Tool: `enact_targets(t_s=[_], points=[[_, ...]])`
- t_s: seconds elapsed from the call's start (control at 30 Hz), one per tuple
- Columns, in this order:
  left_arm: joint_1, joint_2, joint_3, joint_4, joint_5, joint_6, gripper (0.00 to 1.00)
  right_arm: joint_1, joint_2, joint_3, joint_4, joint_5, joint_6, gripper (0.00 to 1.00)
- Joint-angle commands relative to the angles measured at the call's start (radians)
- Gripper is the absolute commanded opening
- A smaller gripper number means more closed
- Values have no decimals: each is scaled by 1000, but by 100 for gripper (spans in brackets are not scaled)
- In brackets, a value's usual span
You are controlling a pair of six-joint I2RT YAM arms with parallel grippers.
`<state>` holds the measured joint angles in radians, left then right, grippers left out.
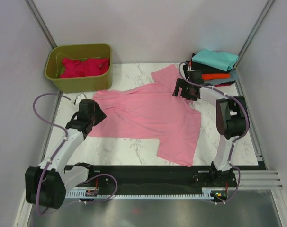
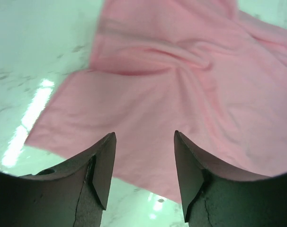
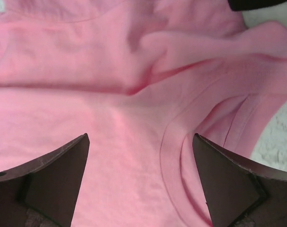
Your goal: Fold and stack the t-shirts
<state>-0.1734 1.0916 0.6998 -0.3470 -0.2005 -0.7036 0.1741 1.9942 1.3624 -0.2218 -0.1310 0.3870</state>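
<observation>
Here, at the upper left of the top view, the olive-green tub (image 1: 82,83) holds the crimson t-shirt (image 1: 82,67), bunched up and waiting its turn. Just below and right of it, the left gripper (image 1: 94,116) hangs over the left edge of the light pink t-shirt (image 1: 148,113). In the left wrist view its jaws stand partly apart with nothing between them (image 2: 144,137). The pink cloth (image 2: 181,94) lies under them, with one corner on the marble table (image 1: 129,146) at the lower left of that frame.

The pink shirt is spread across the middle of the table, mostly flat. A ridge of wrinkles runs through it, and one flap hangs toward the lower centre.

Further right, the right gripper (image 1: 183,90) hovers over the shirt's upper right part. Its jaws are spread wide and empty (image 3: 141,139), above a curved seam in the cloth (image 3: 110,94); I cannot tell whether that is the collar or an armhole.

At the upper right, folded shirts sit piled: teal (image 1: 217,59) on top, then black (image 1: 202,67), orange (image 1: 214,75) and grey-blue (image 1: 228,78).

To my eye the step in hand is getting hold of the pink shirt for its first fold. Neither arm has a grip yet. Next, each gripper likely needs to drop onto an edge and pinch a single layer. Then both should lift together, so the cloth folds over evenly instead of dragging the wrinkles along.
</observation>
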Motion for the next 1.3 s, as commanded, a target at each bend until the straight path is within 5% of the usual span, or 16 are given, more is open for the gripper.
enact_targets(t_s=[0.0,0.07,0.23,0.53,0.9,1.0,1.17,1.27], points=[[5,-77,-101,-176,-219,-117,60,8,-179,-49,-22,19,-14,98],[32,-146,-184,-176,-242,-152,62,8,-244,-104,-10,45,16,98],[331,-165,-276,-66,17,-102,62,21,-443,-353,65,-19,90,98],[374,-59,-321,114,59,-112,61,136,-664,-559,98,-47,109,98],[373,-54,-373,204,157,-119,52,174,-670,-643,98,-1,85,98],[373,-82,-381,197,173,-109,43,174,-686,-684,95,37,101,98],[374,-148,-375,180,188,-80,9,176,-771,-758,43,122,182,98],[373,-179,-375,181,188,-63,2,197,-886,-799,-49,210,256,98]])
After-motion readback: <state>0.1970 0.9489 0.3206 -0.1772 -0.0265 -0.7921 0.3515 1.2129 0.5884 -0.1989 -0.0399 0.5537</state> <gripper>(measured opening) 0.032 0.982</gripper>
